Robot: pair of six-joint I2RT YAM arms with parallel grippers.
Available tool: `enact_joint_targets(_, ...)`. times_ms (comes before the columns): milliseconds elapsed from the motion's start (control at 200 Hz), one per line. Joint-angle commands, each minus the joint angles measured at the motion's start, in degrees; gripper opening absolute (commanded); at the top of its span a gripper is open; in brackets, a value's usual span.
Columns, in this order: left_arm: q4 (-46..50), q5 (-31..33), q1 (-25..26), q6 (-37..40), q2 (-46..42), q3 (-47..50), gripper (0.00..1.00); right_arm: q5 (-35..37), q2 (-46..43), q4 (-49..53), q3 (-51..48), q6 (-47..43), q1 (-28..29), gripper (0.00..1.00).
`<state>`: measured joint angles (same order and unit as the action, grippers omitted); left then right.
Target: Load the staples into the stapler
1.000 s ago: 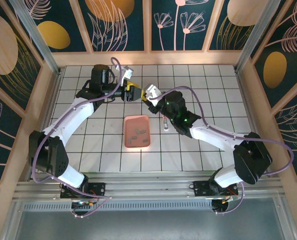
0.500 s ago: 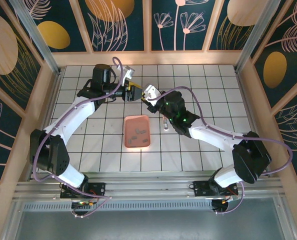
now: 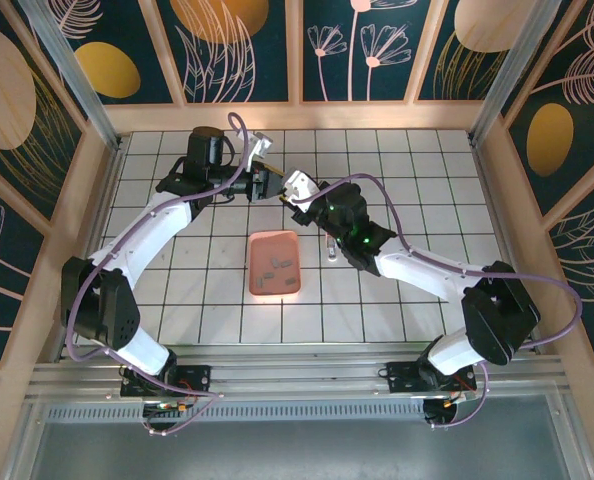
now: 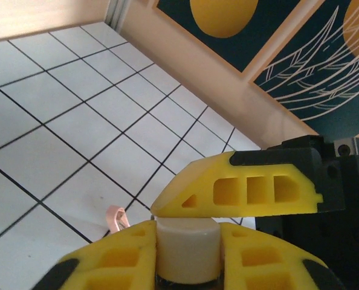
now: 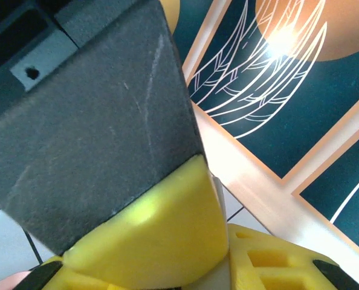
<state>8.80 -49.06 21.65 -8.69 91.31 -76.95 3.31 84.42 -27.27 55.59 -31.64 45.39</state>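
- Top external: left gripper (image 3: 272, 183) and right gripper (image 3: 289, 197) meet tip to tip; staples (image 3: 277, 266) lie in the tray (image 3: 275, 236), well apart, nearside of the fingers.
- Left wrist: left gripper's fingers (image 4: 116, 257) clamp the stapler (image 4: 188, 248) between them.
- Right wrist: right gripper's fingers (image 5: 276, 260), state cannot be told.

Left gripper's fingers (image 4: 140, 232) were matt yellow plastic with moulded pockets. The stapler (image 4: 185, 251) end between them looked smooth, satin cream plastic. Dark grey slab (image 5: 95, 139) was matt, finely scratched. Tiled table (image 4: 46, 96) showed a soft sheen. Frame rail (image 4: 185, 66) was pale, smooth wood.

High rear overview; two close wrist views.
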Motion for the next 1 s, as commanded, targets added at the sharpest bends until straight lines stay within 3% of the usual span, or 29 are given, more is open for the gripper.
enact_joint_targets(0,0.78,1.01,-0.29,0.38,1.15,-1.45,0.04,-0.32,-0.91,-5.96,1.26,0.3,0.93,0.29)
enact_joint_targets(25,0.65,1.08,-0.25,0.57,1.15,-1.53,0.0,-0.32,-1.02,-5.82,0.96,0.63,0.98,0.3)
enact_joint_targets(215,-0.4,1.38,-0.29,2.83,0.28,-1.68,0.0,-0.41,-1.98,-4.41,-0.78,3.06,0.76,0.35)
enact_joint_targets(470,-0.56,1.8,-0.42,6.43,-0.53,-1.85,0.0,-1.1,-3.37,-1.33,-1.39,5.98,0.26,0.57)
enact_joint_targets(601,-0.31,0.12,-0.59,8.93,-0.17,-2.41,0.0,-2.17,-5.54,2.16,-1.81,7.49,-0.74,0.61)
enact_joint_targets(756,-0.01,-5.31,-0.64,16.0,-0.71,-2.64,0.0,-16.59,-9.04,10.81,-0.32,10.56,-6.02,0.61)
enact_joint_targets(881,-0.16,-11.21,-0.64,29.43,-3.26,-0.1,0.0,-31.65,-10.19,19.5,2.91,12.42,-12.42,0.61)
enact_joint_targets(996,-0.06,-11.17,-0.64,35.4,-5.08,1.16,0.0,-36.62,-9.61,27.86,6.91,8.63,-13.68,0.61)
